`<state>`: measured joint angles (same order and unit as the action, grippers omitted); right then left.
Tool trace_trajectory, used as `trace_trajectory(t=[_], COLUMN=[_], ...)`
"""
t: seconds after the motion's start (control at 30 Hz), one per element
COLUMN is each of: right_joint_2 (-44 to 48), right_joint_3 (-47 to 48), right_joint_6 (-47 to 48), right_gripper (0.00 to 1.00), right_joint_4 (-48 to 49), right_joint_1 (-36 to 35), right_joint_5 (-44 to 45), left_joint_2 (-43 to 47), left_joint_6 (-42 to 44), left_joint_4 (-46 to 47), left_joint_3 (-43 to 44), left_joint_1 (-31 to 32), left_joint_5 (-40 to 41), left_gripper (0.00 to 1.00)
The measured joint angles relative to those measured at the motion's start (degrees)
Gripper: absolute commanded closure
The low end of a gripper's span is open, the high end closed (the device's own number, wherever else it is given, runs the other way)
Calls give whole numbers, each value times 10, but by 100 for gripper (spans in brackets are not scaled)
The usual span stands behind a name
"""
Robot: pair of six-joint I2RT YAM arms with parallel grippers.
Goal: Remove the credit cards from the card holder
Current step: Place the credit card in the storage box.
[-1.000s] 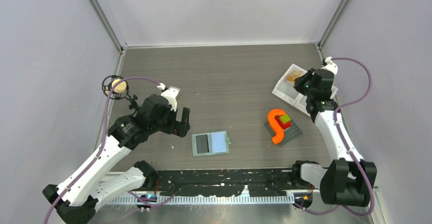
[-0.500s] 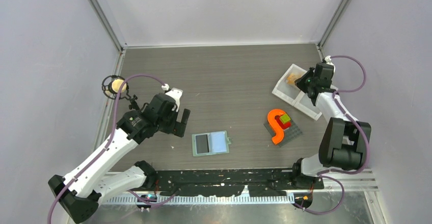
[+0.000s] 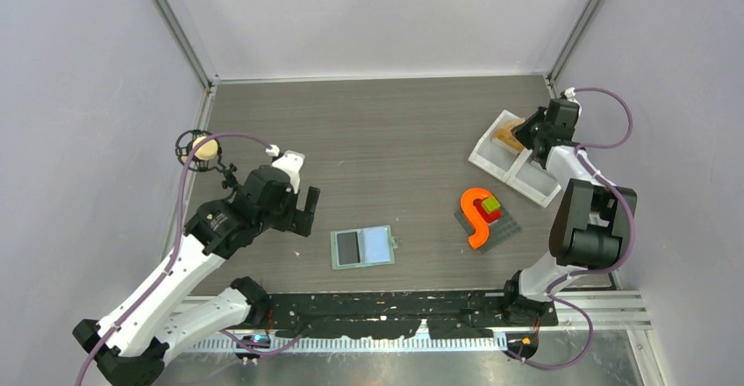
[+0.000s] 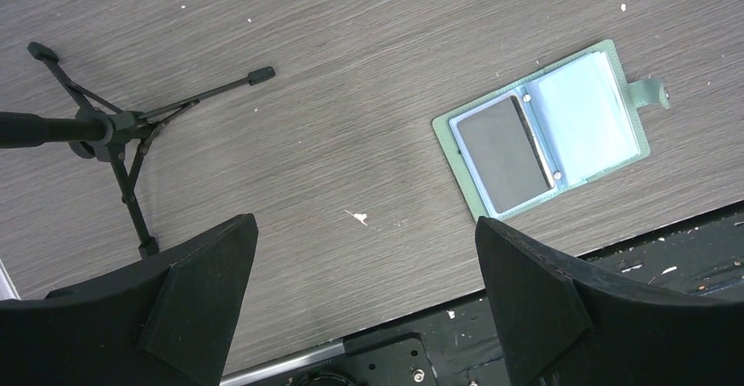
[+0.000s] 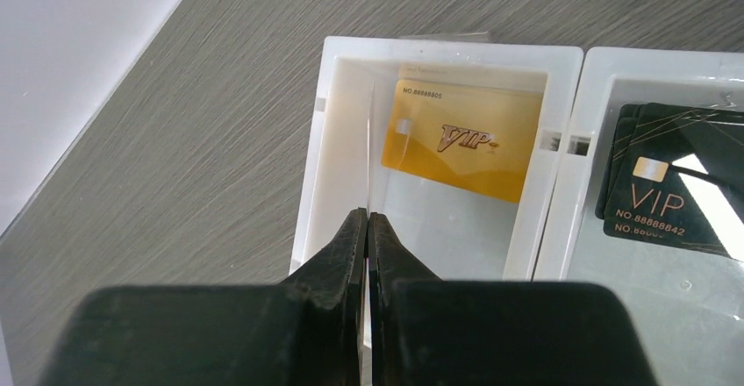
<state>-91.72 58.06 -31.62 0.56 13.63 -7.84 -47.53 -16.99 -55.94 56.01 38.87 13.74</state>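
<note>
The card holder (image 3: pixel 362 246) lies open on the table, sage-green with pale blue pockets. It also shows in the left wrist view (image 4: pixel 544 136), with a dark card (image 4: pixel 500 153) in its left pocket. My left gripper (image 3: pixel 304 213) (image 4: pixel 364 224) is open and empty, above the table left of the holder. My right gripper (image 3: pixel 526 132) (image 5: pixel 368 215) is shut on a thin card (image 5: pixel 368 140) seen edge-on, held over the left compartment of the white tray (image 5: pixel 316 140). A gold VIP card (image 5: pixel 461 140) lies in that compartment. Black VIP cards (image 5: pixel 667 189) lie in the other.
The white tray (image 3: pixel 482 153) sits at the far right. A grey plate with an orange S-shape (image 3: pixel 478 215) and a green-red block stands between tray and holder. A small black tripod (image 3: pixel 200 149) (image 4: pixel 105 127) stands at the left edge.
My right arm has folded back and its gripper has moved toward the far end of the tray. My left gripper has shifted slightly left, still open.
</note>
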Motion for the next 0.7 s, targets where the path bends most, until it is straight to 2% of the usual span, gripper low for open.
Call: trace_trajectory(t=[0.43,0.7], right_joint_2=[-57,-68], right_joint_3=[16,25], right_joint_6=[-3,-5], right_gripper=[90,80], right_joint_4=[12,14], right_joint_1=[18,20], right_joint_5=[-9,-12], left_joint_2=[16,6], left_joint_6=[9,9], left_joint_4=[13,15], left_joint_3=[-4,-4], left_joint_1=[0,0], left_joint_5=[-3,-3], left_gripper=[0,0])
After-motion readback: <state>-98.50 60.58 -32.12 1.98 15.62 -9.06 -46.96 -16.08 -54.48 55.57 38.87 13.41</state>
